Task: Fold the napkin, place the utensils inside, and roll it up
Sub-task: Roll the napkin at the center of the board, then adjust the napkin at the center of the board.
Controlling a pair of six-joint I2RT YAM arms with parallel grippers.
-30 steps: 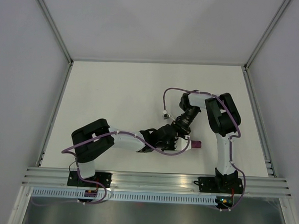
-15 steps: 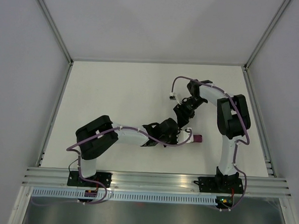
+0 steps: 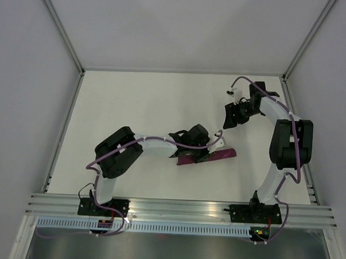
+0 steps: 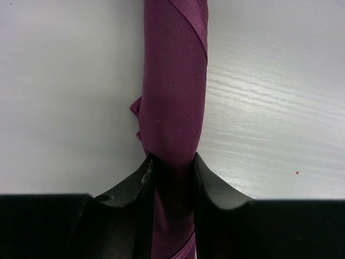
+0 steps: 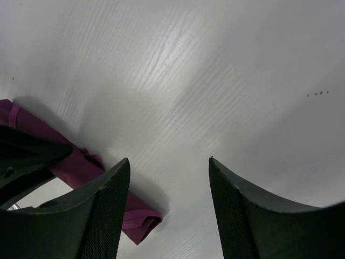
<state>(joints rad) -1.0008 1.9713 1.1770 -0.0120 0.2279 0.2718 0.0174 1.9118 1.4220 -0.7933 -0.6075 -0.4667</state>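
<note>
Lying as a tight roll on the table (image 3: 134,105) just below the middle of the top view, the napkin (image 4: 175,81) is clamped between the fingers of the left tool (image 4: 171,167). The right tool (image 3: 230,117) has its fingers apart, toward the upper right, well clear of the roll.

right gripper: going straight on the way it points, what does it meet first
Probably the bare table, seen between the open fingers of the right gripper. The rolled napkin lies off to the side of that line, though depth is unclear.
</note>
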